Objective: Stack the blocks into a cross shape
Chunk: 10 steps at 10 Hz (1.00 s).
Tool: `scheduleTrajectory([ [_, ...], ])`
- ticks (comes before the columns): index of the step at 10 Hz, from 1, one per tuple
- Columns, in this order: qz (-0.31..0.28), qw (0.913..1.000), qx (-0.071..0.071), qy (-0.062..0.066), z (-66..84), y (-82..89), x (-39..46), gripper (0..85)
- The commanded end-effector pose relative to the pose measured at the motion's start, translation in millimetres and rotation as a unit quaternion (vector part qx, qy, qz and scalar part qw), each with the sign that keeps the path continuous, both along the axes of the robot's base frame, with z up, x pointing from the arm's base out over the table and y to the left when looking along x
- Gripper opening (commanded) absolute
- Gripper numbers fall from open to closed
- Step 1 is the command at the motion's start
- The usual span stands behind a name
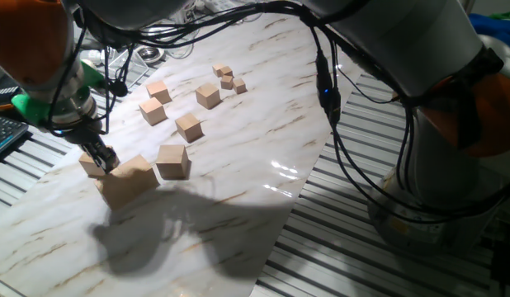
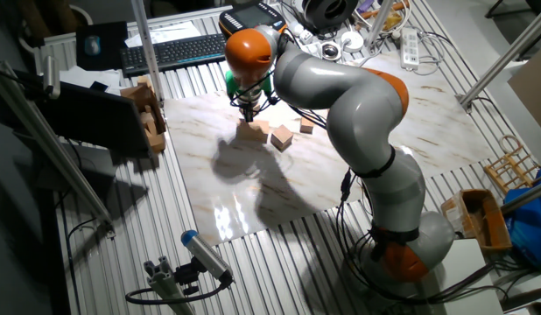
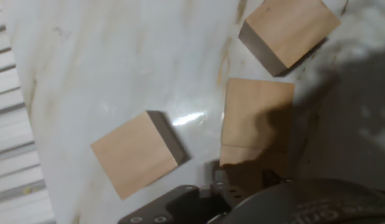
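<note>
Pale tan wood: four big blocks lie near the board's point(image 1: 238, 239) near corner, the gripper point(image 1: 102, 157) low among them. One block point(image 1: 92, 165) sits just beside the fingers, a second point(image 1: 127, 180) next to it, two more point(image 1: 173, 161) slightly apart. Nothing stacked; no cross begun, so the whole build remains. The claw is slightly open; whether it is holding anything, cannot tell. Smaller cubes point(image 1: 226, 77) lie scattered farther back.

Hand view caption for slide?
Gripper low over four large wooden blocks on the marble tabletop.
</note>
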State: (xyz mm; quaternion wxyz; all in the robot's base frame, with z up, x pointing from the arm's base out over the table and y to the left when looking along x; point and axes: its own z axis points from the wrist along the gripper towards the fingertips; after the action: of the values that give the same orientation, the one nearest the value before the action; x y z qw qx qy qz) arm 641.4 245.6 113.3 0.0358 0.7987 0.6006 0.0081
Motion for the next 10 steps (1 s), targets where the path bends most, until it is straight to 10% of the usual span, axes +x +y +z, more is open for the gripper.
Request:
scheduleTrajectory([
  [1, -0.009, 1.0000, 0.004, 0.001, -1.1, -2.3, -0.5, 85.0],
  [10, -0.016, 0.9998, 0.015, 0.003, -28.6, -18.2, -8.6, 85.0],
])
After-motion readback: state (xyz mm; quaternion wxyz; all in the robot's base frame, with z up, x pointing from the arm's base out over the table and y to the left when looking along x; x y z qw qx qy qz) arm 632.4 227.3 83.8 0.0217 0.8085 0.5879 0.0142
